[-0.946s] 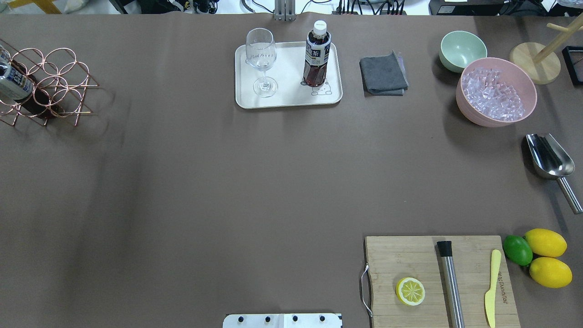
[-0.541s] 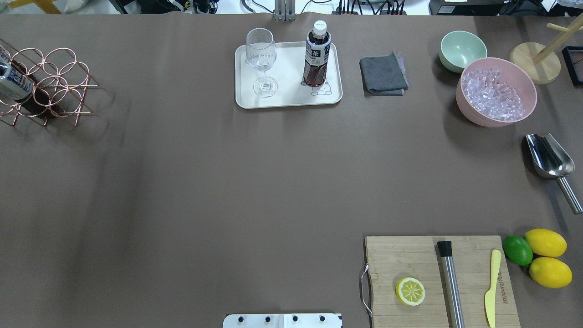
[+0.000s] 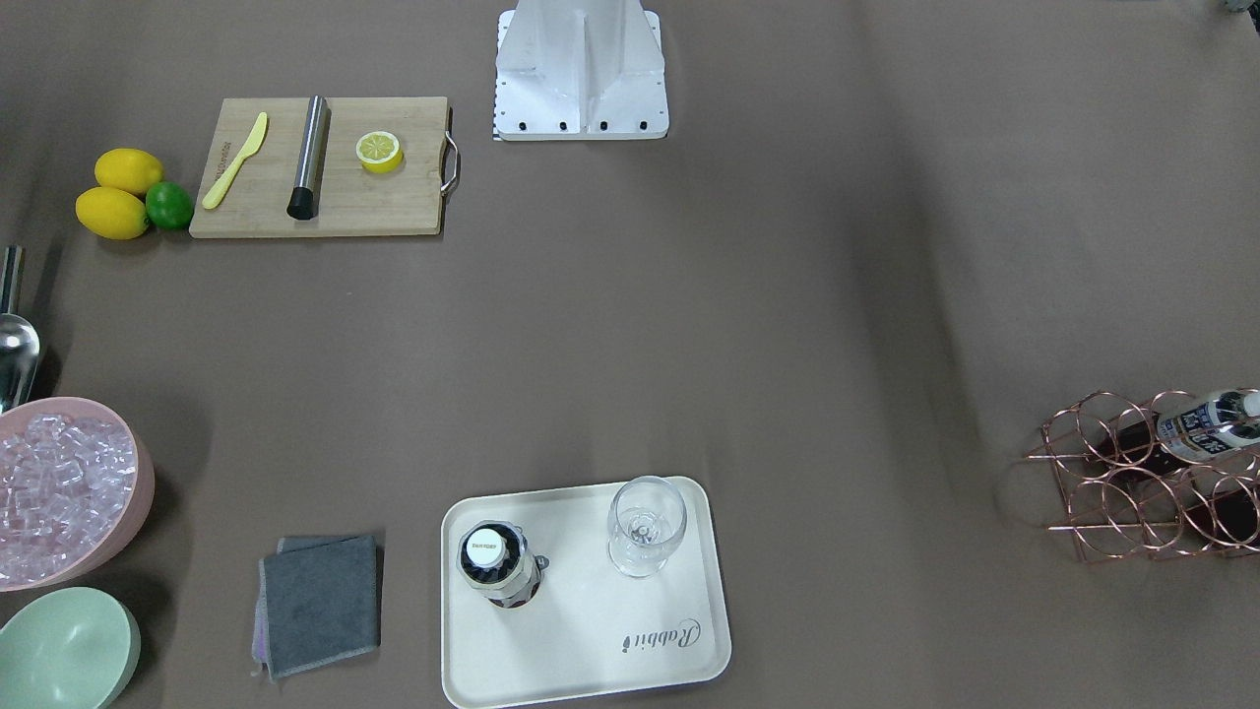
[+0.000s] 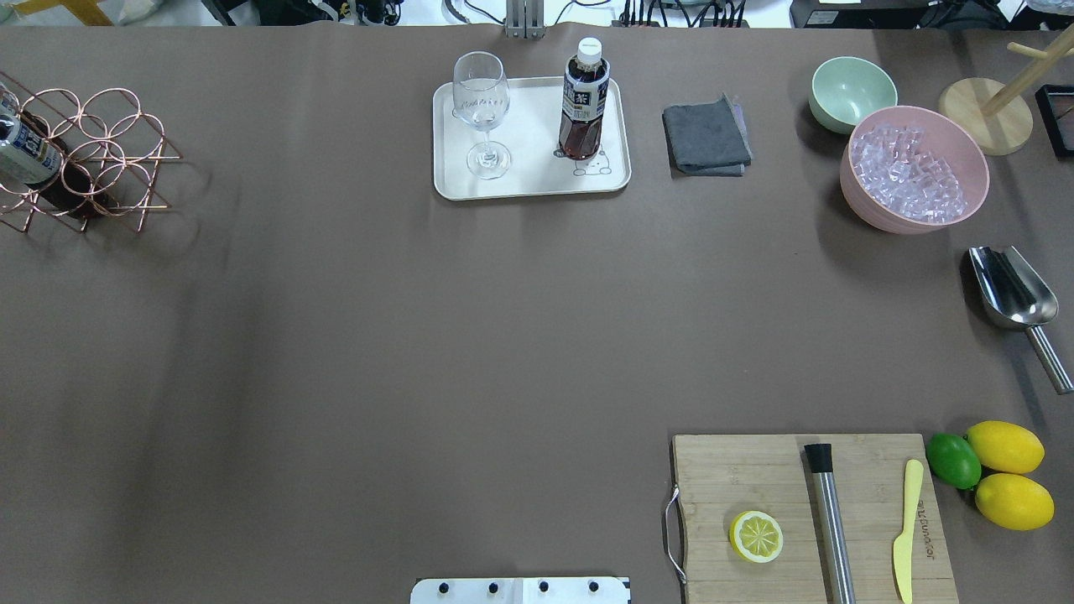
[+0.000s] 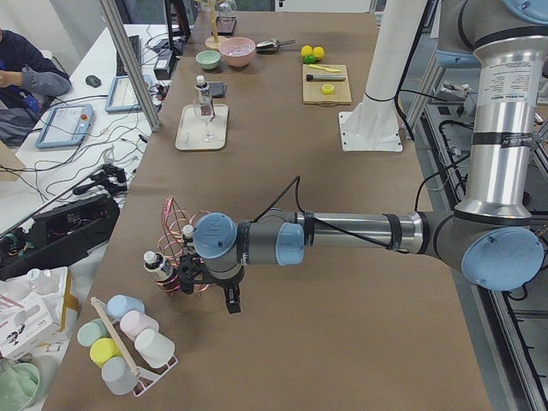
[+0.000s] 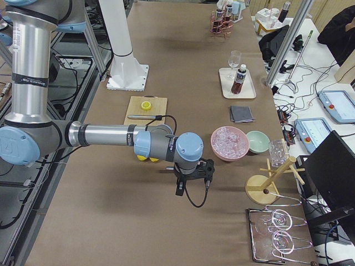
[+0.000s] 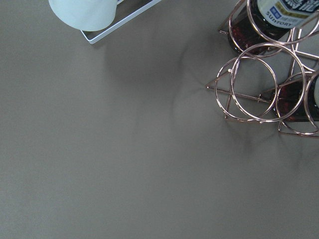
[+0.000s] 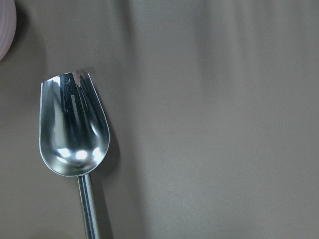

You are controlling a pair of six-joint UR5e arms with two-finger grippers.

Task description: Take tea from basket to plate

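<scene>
One tea bottle [image 4: 585,101] stands upright on the cream plate [image 4: 529,180], over the drawn bear; it also shows in the front view [image 3: 497,563]. The copper wire basket [image 4: 92,159] sits at the table's far left and holds another tea bottle [image 4: 25,151] standing in its rings. The left wrist view looks down on the basket [image 7: 259,84] and a bottle [image 7: 289,10] in it. My left gripper [image 5: 210,295] hangs close beside the basket, and it is open. My right gripper [image 6: 193,187] hovers over the steel scoop [image 8: 75,124], and it is open.
A wine glass [image 4: 481,109] stands on the plate beside the tea. A grey cloth [image 4: 706,138], mint bowl [image 4: 852,91] and pink bowl of ice [image 4: 914,168] lie to the right. A cutting board [image 4: 805,512] is at front right. A mug rack [image 5: 128,342] stands near the pink bowl.
</scene>
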